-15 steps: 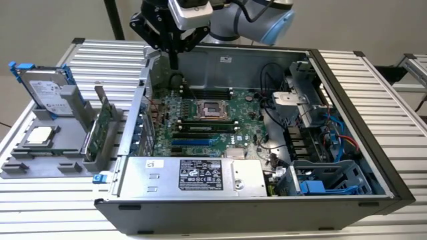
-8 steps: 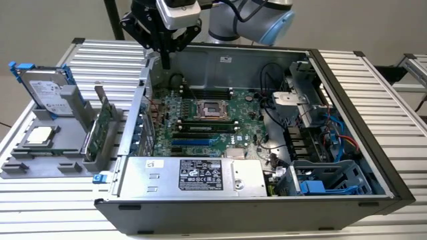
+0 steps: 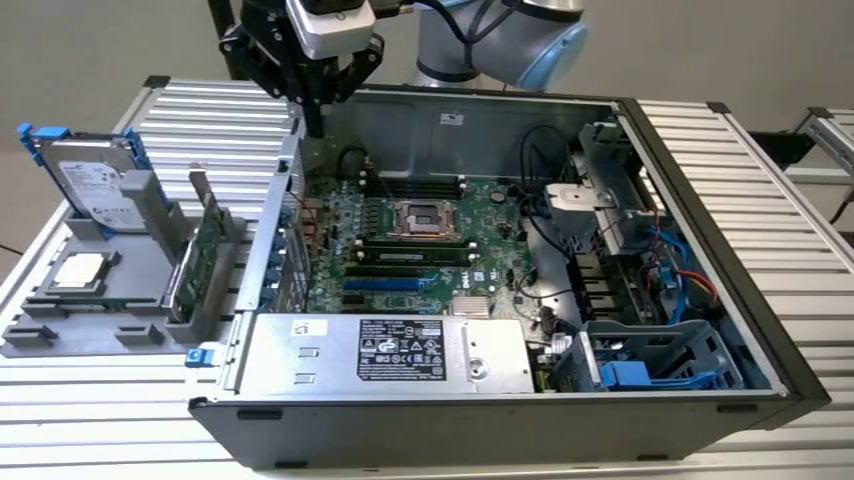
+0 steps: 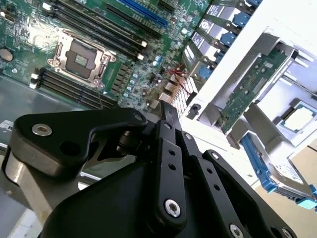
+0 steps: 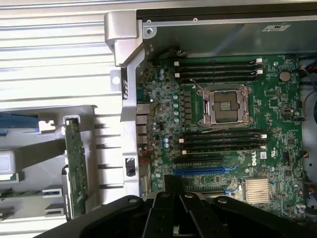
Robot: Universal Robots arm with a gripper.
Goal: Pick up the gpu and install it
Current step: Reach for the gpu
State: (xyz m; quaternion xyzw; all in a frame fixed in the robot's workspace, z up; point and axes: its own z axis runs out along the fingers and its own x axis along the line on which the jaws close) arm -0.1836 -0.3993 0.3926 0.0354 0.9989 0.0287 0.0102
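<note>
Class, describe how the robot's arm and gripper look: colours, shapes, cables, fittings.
The arm is a rounded silver-grey tube with a pale blue joint cap and a black cable across it. The gripper has a light silver body and matt black linkage bars, studded with silver pivot pins, narrowing to slim black fingers.

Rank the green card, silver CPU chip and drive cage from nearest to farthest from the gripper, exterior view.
From the gripper:
1. gpu, upright, at the exterior view's left.
2. CPU chip, lying flat, farther left.
3. drive cage, far at the exterior view's right.
</note>
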